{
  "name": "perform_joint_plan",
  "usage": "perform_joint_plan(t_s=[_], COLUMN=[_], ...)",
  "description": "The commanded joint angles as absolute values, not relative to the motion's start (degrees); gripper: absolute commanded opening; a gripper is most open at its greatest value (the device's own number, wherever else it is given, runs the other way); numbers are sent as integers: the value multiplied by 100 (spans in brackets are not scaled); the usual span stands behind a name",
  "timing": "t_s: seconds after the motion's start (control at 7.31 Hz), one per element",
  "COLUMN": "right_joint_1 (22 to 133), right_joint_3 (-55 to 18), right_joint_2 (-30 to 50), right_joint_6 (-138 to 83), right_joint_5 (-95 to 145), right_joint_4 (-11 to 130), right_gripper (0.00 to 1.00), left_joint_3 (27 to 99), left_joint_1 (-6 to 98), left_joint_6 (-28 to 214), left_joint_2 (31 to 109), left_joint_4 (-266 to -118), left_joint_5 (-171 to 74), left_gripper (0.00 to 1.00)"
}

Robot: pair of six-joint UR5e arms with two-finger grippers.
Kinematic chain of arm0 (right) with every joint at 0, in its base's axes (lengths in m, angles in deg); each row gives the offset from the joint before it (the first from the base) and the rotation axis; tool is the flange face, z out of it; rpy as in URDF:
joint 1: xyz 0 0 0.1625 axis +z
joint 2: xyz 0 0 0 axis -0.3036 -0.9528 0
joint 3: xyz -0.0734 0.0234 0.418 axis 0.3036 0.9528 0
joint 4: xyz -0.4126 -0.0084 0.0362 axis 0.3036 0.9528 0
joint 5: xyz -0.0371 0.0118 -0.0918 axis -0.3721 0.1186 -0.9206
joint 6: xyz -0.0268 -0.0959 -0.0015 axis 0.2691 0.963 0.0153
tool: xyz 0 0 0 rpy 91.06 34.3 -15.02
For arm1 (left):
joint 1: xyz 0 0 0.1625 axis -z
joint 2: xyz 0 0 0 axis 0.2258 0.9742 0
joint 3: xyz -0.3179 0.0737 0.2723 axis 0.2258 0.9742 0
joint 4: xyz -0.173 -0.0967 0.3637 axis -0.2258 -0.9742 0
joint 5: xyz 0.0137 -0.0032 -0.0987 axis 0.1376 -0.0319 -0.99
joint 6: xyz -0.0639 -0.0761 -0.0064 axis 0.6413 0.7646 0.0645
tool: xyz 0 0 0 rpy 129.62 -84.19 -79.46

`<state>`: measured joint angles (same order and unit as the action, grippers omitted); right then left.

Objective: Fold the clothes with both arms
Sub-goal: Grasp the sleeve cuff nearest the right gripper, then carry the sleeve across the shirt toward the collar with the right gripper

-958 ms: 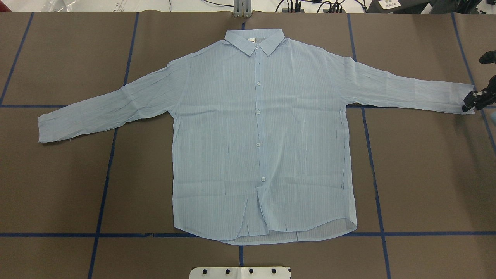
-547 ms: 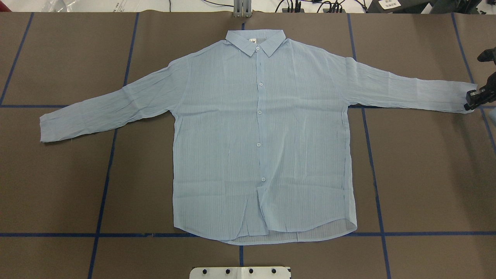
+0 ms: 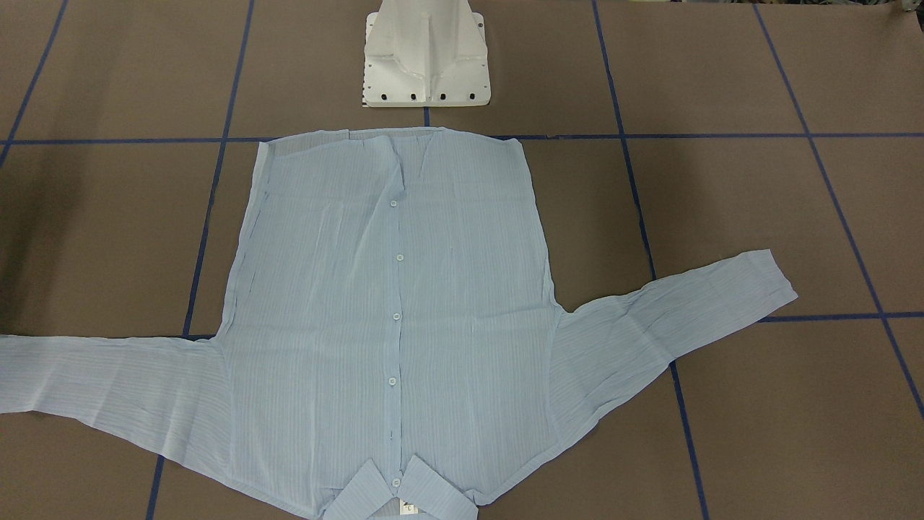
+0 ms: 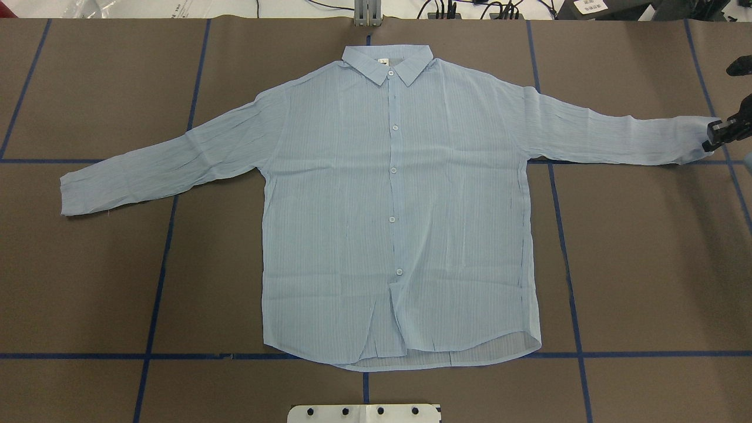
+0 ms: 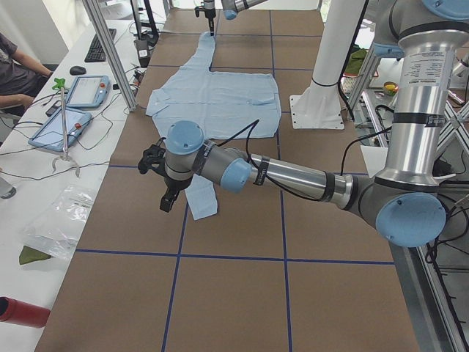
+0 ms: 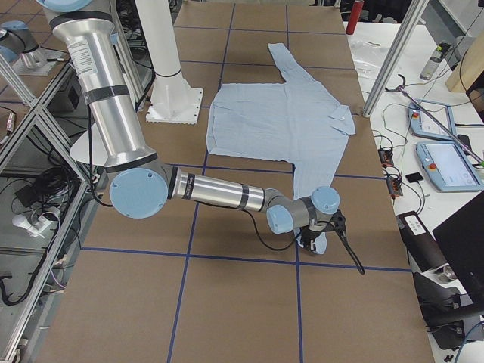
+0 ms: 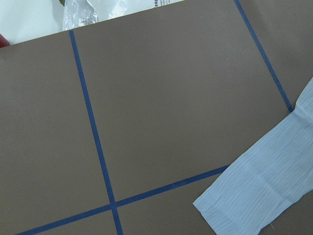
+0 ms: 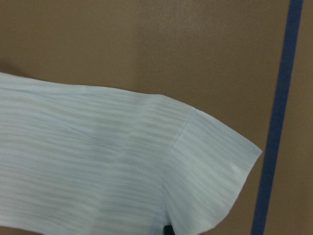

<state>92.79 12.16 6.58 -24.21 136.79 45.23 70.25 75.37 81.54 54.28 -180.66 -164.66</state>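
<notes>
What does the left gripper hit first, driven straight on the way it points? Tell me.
Probably the bare table cover: the left gripper points down beside the cuff of the shirt, not over it. Its height above the table is unclear.

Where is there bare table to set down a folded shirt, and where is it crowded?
Bare table lies on the robot's side of each sleeve, beside the body of the shirt. The middle is crowded: the shirt covers it, and the right gripper grips the cuff at the right end.
</notes>
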Motion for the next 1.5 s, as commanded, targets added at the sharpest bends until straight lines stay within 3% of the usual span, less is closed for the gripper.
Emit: perform_joint_plan(t_s=[0.0, 0.68, 1.09, 1.37], right_joint_1=[9361, 8784, 7423, 6946], right_joint_3=[564, -800, -574, 83], right_joint_2=[686, 2063, 3608, 4270], right_joint_6=[-2442, -3897, -5339, -5483], right_joint_5=[14205, 14629, 13396, 12864], right_joint_4=[4533, 5998, 6027, 5975], right_gripper=[0, 0, 0, 0], left_joint_3=[7007, 6823, 6787, 6735], left_joint_1=[7537, 7537, 7537, 7537], left_joint_6=[8154, 8101, 8093, 8093], left_joint_2=[5428, 5385, 5350, 5358], left_joint_4=[-18066, -18066, -18066, -18075], left_joint_5=[-16473, -16464, -16464, -16455], left_gripper=[100, 99, 99, 99])
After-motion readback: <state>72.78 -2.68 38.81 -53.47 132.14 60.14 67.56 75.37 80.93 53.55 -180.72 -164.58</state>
